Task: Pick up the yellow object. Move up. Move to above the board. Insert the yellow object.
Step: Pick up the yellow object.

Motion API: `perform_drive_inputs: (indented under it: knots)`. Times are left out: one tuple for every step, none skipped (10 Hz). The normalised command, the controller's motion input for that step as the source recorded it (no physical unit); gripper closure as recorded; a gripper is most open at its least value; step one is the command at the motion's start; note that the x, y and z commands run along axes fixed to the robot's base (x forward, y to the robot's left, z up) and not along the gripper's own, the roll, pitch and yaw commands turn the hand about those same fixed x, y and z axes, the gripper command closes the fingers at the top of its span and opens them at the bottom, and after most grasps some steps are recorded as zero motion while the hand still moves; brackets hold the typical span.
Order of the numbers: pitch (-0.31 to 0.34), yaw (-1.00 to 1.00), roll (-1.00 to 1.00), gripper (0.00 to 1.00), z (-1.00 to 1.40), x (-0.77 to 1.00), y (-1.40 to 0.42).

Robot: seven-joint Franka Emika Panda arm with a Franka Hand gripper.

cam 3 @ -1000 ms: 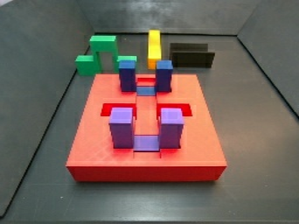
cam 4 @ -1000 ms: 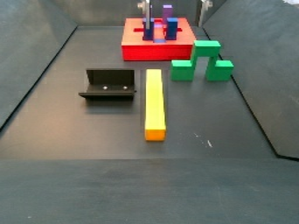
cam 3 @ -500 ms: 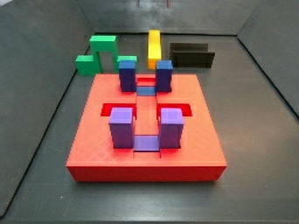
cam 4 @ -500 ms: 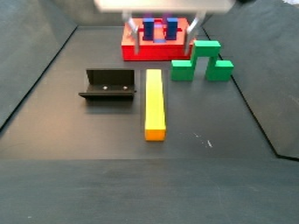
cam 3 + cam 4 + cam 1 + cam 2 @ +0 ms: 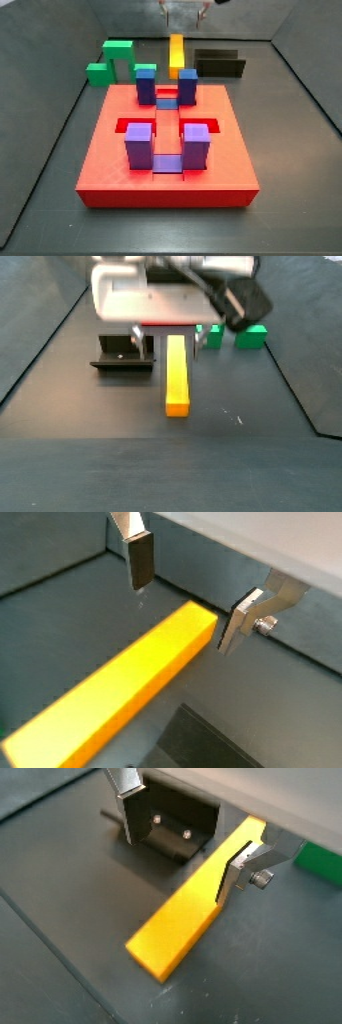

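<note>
Dark grey floor with grey walls fills every view. On it the yellow object (image 5: 175, 374) lies flat in the middle of a side view, beside the fixture (image 5: 122, 354), well apart from the board (image 5: 166, 145), which fills the lower centre of a side view. The gripper (image 5: 168, 338) hangs above the far end of the bar, in the upper centre of this view. Its jaws are spread and hold nothing. In a wrist view the bar (image 5: 118, 687) passes between the fingers (image 5: 139, 560), not touching them. For a good pick, I judge it should descend straight, keep the bar centred between the pads, and close across the narrow width. Gripping near one end may let the long bar tilt.
</note>
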Motion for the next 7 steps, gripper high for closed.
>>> perform_drive_inputs:
  knots:
    - [-0.107,-0.06,-0.14,0.00,-0.57,-0.08,0.13]
    - [-0.131,-0.03,-0.19,0.00,-0.56,-0.03,0.10]
    - [-0.116,-0.05,-0.17,0.00,-0.52,-0.05,0.12]
    - [-0.086,-0.04,-0.21,0.00,-0.41,-0.07,0.23]
    - [-0.069,-0.02,-0.23,0.00,-0.36,-0.03,0.19]
    - [-0.057,0.00,-0.22,0.00,-0.31,0.03,0.05]
    - [0.000,0.00,-0.14,0.00,-0.21,0.13,0.00]
